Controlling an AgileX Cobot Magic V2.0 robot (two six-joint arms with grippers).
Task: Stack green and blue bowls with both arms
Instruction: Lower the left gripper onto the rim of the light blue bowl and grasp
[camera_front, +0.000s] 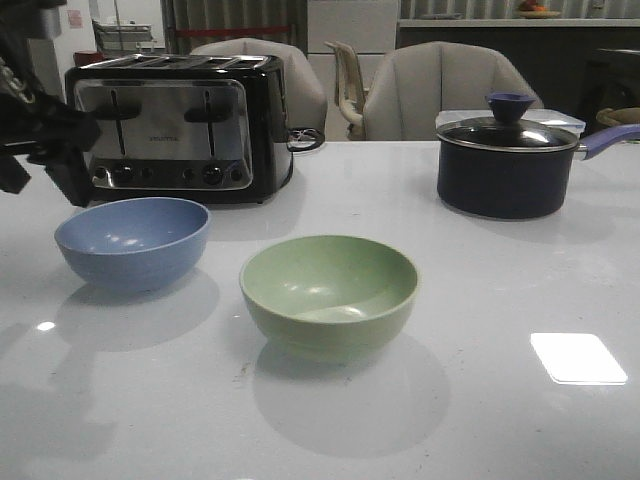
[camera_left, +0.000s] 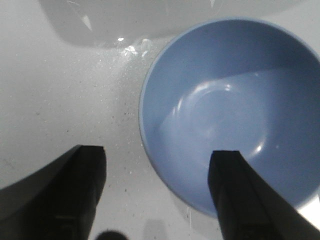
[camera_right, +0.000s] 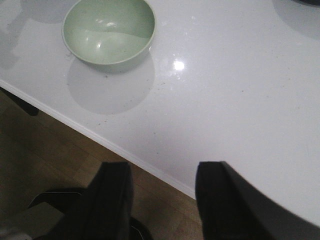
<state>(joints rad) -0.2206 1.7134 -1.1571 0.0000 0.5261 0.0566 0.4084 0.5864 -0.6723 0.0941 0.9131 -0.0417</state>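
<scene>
The dusty blue bowl (camera_front: 132, 240) stands upright at the table's left, in front of the toaster. The pale green bowl (camera_front: 329, 293) stands upright in the middle, apart from it. Both are empty. My left arm (camera_front: 45, 135) hangs at the far left, above and behind the blue bowl. In the left wrist view my left gripper (camera_left: 157, 150) is open above the blue bowl's (camera_left: 235, 110) rim, one finger over its inside, the other over bare table. My right gripper (camera_right: 162, 165) is open and empty over the table's front edge, well away from the green bowl (camera_right: 108, 31). The right arm is out of the front view.
A black and steel toaster (camera_front: 180, 120) stands at the back left. A dark lidded saucepan (camera_front: 508, 165) with a blue knob stands at the back right. Chairs stand behind the table. The table's front edge (camera_right: 100, 137) and wooden floor show under my right gripper.
</scene>
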